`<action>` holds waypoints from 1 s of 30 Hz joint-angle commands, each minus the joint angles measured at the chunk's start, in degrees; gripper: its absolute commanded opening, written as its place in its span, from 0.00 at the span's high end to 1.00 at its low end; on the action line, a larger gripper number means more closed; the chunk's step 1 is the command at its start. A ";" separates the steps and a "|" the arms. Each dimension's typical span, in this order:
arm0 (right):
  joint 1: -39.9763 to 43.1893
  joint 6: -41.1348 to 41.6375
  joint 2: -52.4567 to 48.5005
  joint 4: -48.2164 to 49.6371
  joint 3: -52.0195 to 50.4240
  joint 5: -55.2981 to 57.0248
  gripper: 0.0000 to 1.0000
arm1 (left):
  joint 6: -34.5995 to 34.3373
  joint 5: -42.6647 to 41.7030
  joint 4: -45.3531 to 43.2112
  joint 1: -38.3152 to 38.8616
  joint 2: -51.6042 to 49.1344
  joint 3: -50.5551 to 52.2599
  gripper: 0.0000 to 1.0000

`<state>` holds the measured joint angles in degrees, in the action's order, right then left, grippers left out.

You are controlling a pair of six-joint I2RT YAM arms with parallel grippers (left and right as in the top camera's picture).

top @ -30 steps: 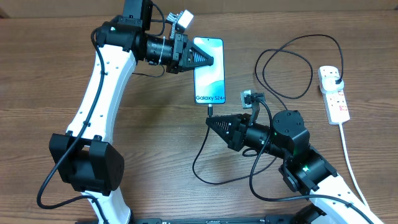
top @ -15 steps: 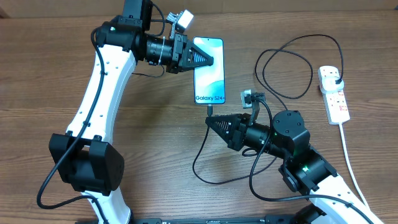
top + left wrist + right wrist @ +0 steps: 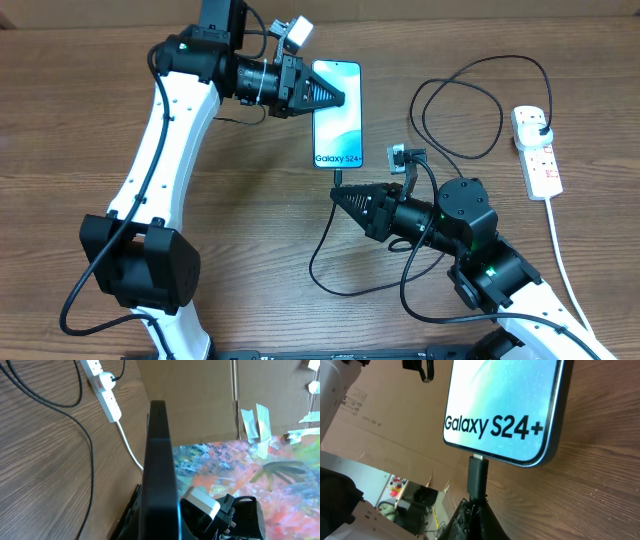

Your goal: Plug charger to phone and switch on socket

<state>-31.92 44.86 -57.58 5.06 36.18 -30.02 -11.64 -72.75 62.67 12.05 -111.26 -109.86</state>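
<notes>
Phone (image 3: 337, 115), slim and glossy cyan at upper centre, is pressed edgewise by the closed left gripper (image 3: 342, 97), with the black charger (image 3: 477, 477) plug pinched at its port by the right gripper (image 3: 336, 195).

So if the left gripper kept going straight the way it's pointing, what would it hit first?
Most likely nothing close by, as it already holds the phone: the left gripper, shut, has its tips over the upper part of the screen. It would pass high above the loop of the black charger cable.

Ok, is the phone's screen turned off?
No, the phone has a bright blue screen that shows the words Galaxy S24+.
</notes>
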 commanded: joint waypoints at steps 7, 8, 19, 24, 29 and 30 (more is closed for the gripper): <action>2.78 0.61 0.68 1.31 0.31 3.87 0.96 | 3.98 -2.91 3.76 1.97 0.00 -0.33 0.96; 2.82 0.74 0.68 1.31 0.31 3.87 0.96 | 3.98 -2.91 3.76 1.97 0.00 -0.33 0.96; 2.80 0.72 0.68 -0.02 0.31 3.82 0.82 | 3.98 -2.78 3.48 1.44 0.00 -0.33 0.96; 2.80 0.72 0.68 -0.26 0.31 3.82 0.73 | 3.98 -1.77 3.10 0.79 0.00 -0.33 0.96; 2.80 0.48 0.68 -1.03 0.31 3.85 0.60 | 3.96 2.67 3.15 -0.11 0.00 -0.33 0.96; 2.80 0.20 0.68 -1.36 0.31 3.87 0.57 | 3.96 2.78 3.17 -0.28 0.00 -0.33 0.96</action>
<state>-29.56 45.36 -57.54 4.01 36.18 -28.01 -8.56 -70.61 65.65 12.62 -111.28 -109.86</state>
